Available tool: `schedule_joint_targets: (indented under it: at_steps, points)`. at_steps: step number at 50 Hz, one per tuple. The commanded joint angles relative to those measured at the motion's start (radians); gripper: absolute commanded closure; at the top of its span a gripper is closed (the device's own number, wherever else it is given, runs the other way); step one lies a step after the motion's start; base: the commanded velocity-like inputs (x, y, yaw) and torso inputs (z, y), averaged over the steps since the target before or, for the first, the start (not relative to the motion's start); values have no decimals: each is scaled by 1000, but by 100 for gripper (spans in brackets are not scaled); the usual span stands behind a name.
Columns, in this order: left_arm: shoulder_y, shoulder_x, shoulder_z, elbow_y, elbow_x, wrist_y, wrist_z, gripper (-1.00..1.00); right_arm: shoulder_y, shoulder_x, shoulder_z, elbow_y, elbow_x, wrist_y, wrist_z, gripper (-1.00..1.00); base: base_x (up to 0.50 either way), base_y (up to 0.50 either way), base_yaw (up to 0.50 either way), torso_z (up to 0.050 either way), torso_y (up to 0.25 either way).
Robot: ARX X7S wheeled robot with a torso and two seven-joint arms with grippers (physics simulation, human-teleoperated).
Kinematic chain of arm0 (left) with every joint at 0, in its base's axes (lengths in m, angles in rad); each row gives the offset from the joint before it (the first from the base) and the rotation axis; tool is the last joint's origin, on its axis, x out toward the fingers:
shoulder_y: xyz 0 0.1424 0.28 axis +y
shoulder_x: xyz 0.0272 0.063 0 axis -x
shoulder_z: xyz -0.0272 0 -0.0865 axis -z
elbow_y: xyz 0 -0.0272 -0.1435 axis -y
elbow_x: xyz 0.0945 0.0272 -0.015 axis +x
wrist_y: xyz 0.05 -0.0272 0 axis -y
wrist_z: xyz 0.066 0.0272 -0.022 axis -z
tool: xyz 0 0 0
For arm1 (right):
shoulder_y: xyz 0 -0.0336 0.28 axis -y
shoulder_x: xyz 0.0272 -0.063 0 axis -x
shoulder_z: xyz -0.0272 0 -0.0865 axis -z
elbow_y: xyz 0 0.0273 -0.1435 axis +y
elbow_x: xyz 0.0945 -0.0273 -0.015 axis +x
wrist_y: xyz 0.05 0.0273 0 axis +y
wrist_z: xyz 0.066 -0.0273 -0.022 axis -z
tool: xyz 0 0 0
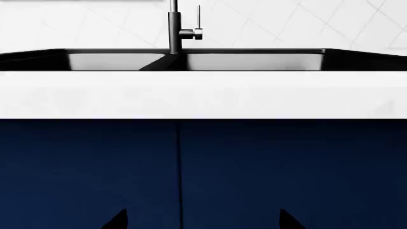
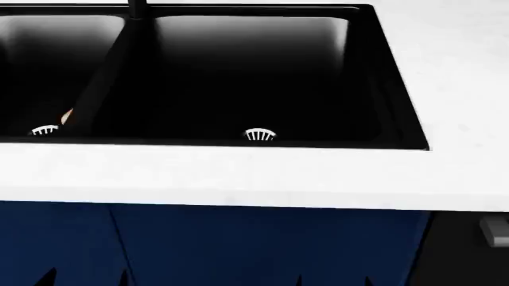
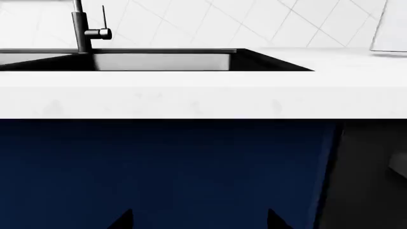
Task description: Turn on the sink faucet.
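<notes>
The black sink faucet stands behind the sink's divider, its thin lever upright at its side; it also shows in the right wrist view, and only its post base in the head view. The black double-basin sink has a white strainer in the right basin and another in the left. My left gripper is open and empty, low in front of the navy cabinet doors. My right gripper is open and empty, also low before the cabinet. Both are well short of the faucet.
A white counter surrounds the sink, with white tiled wall behind. Navy cabinet doors lie below the counter edge. A dark appliance front with a grey handle stands right of the cabinet. A small tan thing lies in the left basin.
</notes>
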Motion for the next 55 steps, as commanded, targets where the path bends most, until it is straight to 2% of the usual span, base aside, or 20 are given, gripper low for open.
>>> schedule_joint_targets:
  at_steps: [1,6,17,49,55]
  points:
    - [-2,-16,20,-3,-20,-3,-12,-100,-1,14,-14,1,24,-5,22,-100,0,0,0,0,0]
    - [-5,-39,59,-12,-8,13,-39,-100,-13,33,-33,-22,50,-26,40,-100,0,0,0,0,0]
    - [-5,-56,64,-9,-47,9,-70,-100,-6,58,-61,-15,78,-2,59,-100,0,0,0,0,0]
    - [-8,-93,92,-1,-121,-33,-103,-100,-3,99,-105,-19,86,-14,128,-100,0,497,0,0,0]
    - [-12,-99,102,-1,-114,-24,-121,-100,-5,104,-107,-23,96,-22,140,-100,0,36,0,0,0]
